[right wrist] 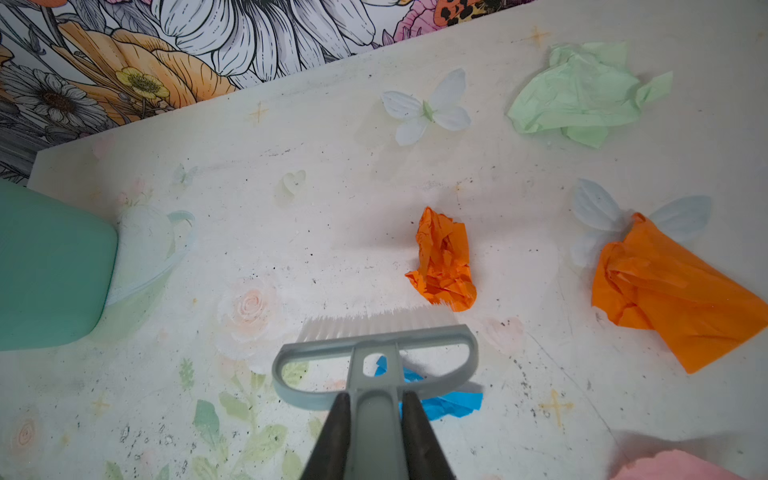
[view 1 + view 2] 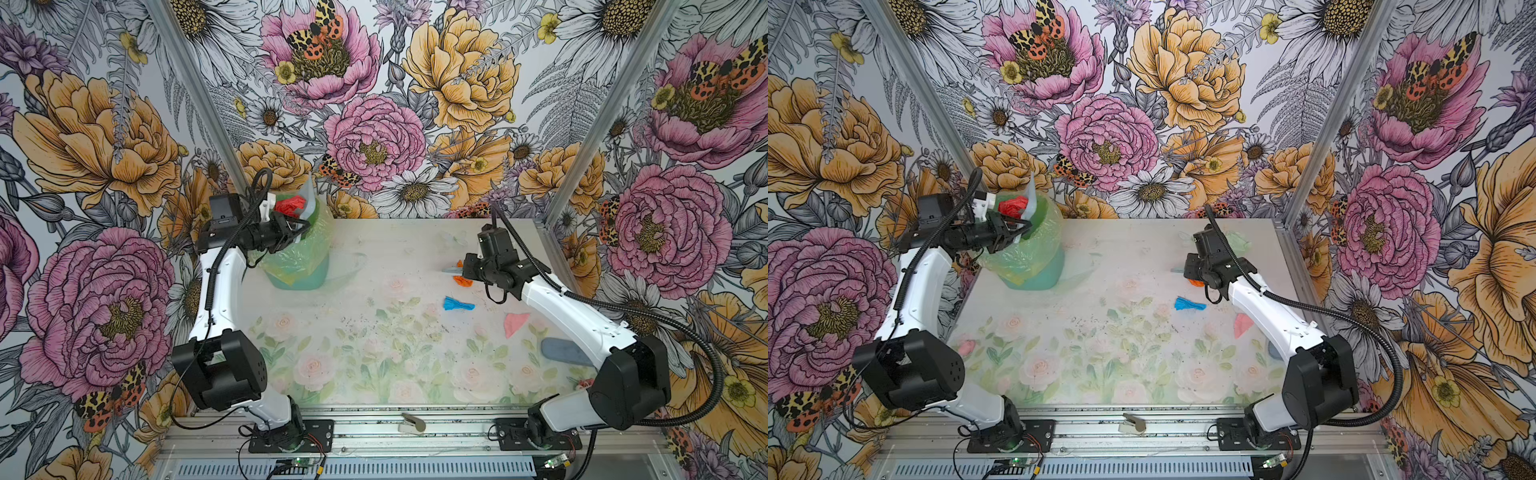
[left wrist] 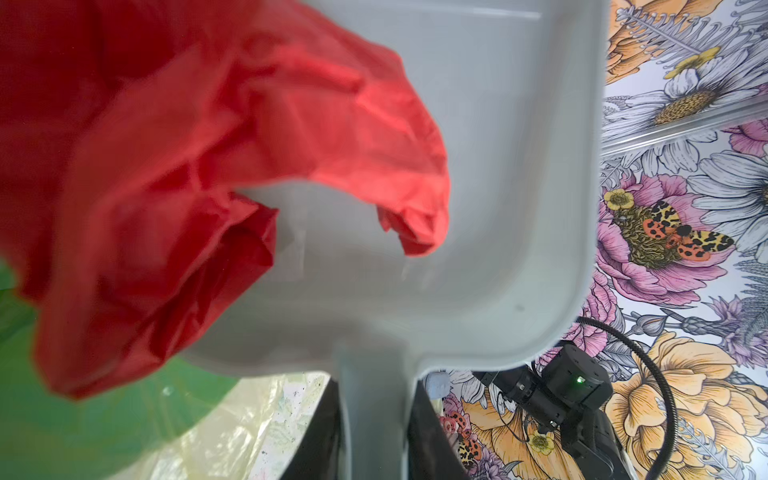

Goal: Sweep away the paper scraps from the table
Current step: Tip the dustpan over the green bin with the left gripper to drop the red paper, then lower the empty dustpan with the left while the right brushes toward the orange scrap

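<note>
Left gripper (image 3: 374, 419) clamped dustpan (image 3: 498, 166) holding red scrap (image 3: 199, 174) over bin (image 2: 305, 276); right gripper (image 1: 376, 419) clamped brush (image 1: 374, 345) beside orange scrap (image 1: 442, 262).

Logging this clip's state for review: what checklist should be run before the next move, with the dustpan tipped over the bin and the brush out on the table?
1. The left gripper shut on the dustpan handle: ok.
2. The dustpan emptied into the bin: not ok, the red scrap is in the pan.
3. The right gripper shut on the brush: ok.
4. Bristles touching the table: cannot tell.
5. The table free of scraps: not ok; the small orange scrap, large orange scrap, blue scrap, pink scrap and pale green scrap lie on it.
</note>
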Robot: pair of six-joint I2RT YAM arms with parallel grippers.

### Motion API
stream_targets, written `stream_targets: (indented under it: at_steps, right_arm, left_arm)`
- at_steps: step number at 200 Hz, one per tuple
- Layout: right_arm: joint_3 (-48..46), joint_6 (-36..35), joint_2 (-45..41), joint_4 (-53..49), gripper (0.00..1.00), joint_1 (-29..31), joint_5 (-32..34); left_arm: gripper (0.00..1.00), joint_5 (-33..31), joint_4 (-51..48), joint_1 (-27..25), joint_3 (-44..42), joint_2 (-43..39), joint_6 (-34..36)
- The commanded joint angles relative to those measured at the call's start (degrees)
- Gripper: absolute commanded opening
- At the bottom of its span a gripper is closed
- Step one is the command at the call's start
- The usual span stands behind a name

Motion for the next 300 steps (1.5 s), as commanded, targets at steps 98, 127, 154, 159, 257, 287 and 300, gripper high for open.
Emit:
stream_targets:
  at_steps: [98, 127, 154, 159, 257, 287, 300]
  right_arm:
    - [-0.7, -1.3, -2.2, 0.5, 0.00, -0.2, 0.7]
    - [-1.0, -1.5, -2.5, 0.5, 0.00, -0.2, 0.7]
    - [-1.3, -1.8, -2.7, 0.5, 0.00, -0.3, 1.0]
    - [-1.4, -1.8, -2.7, 0.5, 0.00, -0.2, 1.0]
    - [-1.0, -3.1, -3.7, 0.4, 0.00, -0.6, 2.2]
    - [0.8, -3.1, -3.6, 0.5, 0.00, -1.3, 4.5]
    - [1.8, -2.9, -3.2, 0.5, 0.00, -1.7, 6.4]
  left_arm:
    - [0.09, 12.1, 40.6, 2.2, -13.3, -1.2, -30.7]
    - [0.09, 13.1, 49.6, 2.2, -15.3, -1.6, -38.5]
    - [0.10, 13.6, 53.3, 2.3, -15.5, -1.9, -42.6]
    - [0.10, 13.6, 54.2, 2.3, -15.7, -2.0, -43.4]
    - [0.10, 10.7, 50.5, 1.7, -18.4, -6.5, -39.8]
    - [0.10, 5.0, 33.7, -0.4, -16.3, -9.6, -25.9]
    - [0.10, 1.7, 26.1, -2.0, -14.6, -10.7, -19.5]
